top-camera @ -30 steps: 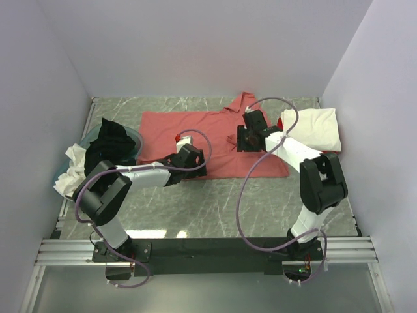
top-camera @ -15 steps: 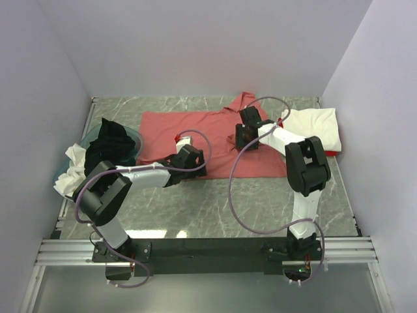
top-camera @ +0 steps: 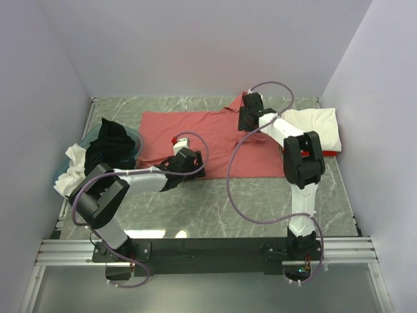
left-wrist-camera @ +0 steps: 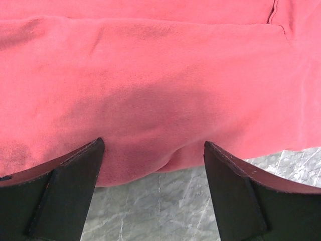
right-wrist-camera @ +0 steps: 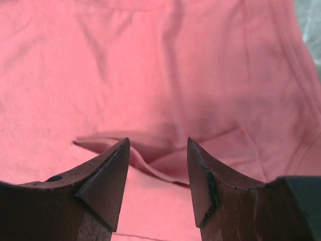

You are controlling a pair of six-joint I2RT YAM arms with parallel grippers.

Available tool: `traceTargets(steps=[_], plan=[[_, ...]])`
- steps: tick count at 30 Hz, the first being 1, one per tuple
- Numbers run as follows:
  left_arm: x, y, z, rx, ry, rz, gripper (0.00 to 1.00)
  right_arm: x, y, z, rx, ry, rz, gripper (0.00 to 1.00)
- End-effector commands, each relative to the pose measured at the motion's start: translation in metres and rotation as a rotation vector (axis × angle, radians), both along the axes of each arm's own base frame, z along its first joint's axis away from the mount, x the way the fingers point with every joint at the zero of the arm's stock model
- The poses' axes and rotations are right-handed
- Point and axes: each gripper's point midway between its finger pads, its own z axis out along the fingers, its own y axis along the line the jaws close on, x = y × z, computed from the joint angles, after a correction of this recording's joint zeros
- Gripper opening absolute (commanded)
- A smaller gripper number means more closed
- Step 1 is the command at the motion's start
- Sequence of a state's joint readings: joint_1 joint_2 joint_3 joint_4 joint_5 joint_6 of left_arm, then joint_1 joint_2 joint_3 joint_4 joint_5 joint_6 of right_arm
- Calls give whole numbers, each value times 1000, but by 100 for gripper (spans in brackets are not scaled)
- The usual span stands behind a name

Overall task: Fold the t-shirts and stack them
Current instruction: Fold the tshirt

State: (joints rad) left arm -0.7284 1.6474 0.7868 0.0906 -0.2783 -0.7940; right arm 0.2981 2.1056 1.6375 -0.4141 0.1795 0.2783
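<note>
Across the middle of the marble surface [top-camera: 215, 208], saw the salmon-pink t-shirt [top-camera: 202, 130] spread flat, collar toward the right, one long side toward the arms. Off to the right, noted a cream-white t-shirt [top-camera: 316, 127] already folded, with a sliver of a red one [top-camera: 331, 153] beneath. At far left, noted the teal basin [top-camera: 133, 142] holding a black t-shirt [top-camera: 111, 140] and a white one [top-camera: 68, 169] spilling over the rim.

Found the left end effector [left-wrist-camera: 151, 142] low at the pink shirt's near side, jaws wide apart, straddling the edge, clamping nothing. Found the right end effector [right-wrist-camera: 158, 140] up by the far sleeve, jaws parted to a middling gap over a small raised ridge of cloth, not closed on that either. Could not confirm fingertip contact with the cloth from either wrist view.

Judged the step in hand as taking hold of the pink shirt for a first fold, with two shirts seemingly done and two waiting in the basin. Reckoned the next move to call for a clean pinch at both points, catching the cloth rather than sliding off, then a joint lift and carry-over without dragging or bunching.
</note>
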Motion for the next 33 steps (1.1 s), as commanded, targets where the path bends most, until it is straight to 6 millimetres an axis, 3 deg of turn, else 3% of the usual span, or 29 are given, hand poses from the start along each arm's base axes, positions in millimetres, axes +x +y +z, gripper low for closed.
traceTargets(steps=[1,4,7,12,15,23,26,28,33], plan=[[-46,31,-46,124,187,-5,89,7,-9,62,5,-175,-26,56],[-46,30,-43,117,182,-4,88,-10,-12,82,23,-203,-20,57],[-47,29,-42,113,179,-5,88,-32,-13,80,40,-166,-4,57],[-47,29,-42,120,177,-7,89,-65,-14,34,49,-24,16,57],[-46,30,-40,123,174,-7,88,-71,-15,6,53,39,12,56],[-47,32,-43,137,177,-5,89,-55,-22,-20,60,104,-12,56],[-49,33,-45,144,184,-7,89,-35,-21,-12,66,77,-21,56],[-50,34,-47,147,189,-8,89,-31,-24,-20,52,106,-36,56],[-54,38,-51,153,199,-6,89,0,-20,-15,69,78,-44,56]])
